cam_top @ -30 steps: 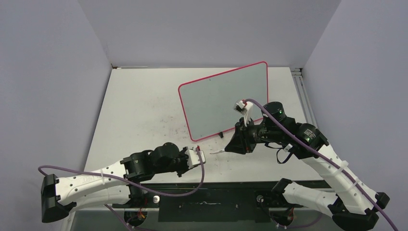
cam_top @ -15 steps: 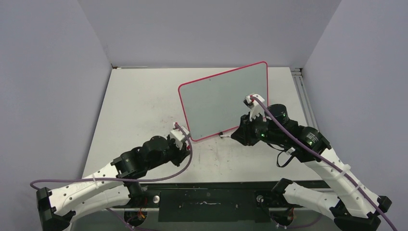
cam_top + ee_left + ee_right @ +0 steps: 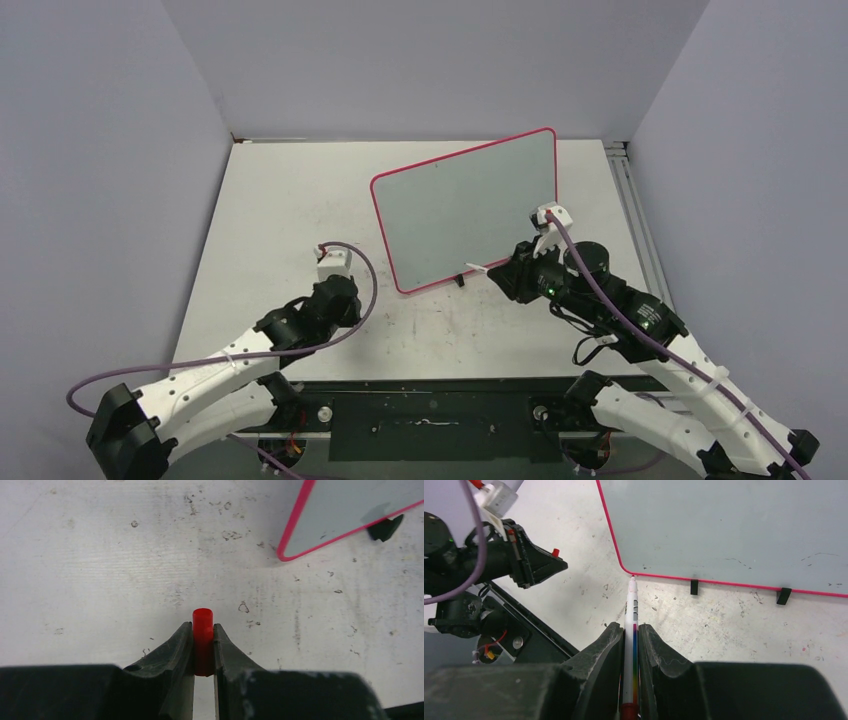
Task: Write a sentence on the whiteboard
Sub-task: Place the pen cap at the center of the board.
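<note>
On the scuffed white worktop (image 3: 270, 210), toward the far right, sits the whiteboard (image 3: 465, 200), big and pale with a thin pink-red rim. The right end effector (image 3: 631, 630) is high above the middle of the board's near edge, and its two fingers squeeze tight on a white marker pen (image 3: 631, 605) with rainbow stripes. The pen tip points at the rim of the near left corner, but is high in the air, well clear of it. The left end effector (image 3: 203, 630) hangs over bare worktop left of the board, pinching a small red cap (image 3: 202, 617). Two little black feet (image 3: 694, 586) stick out from the board's near edge.
</note>
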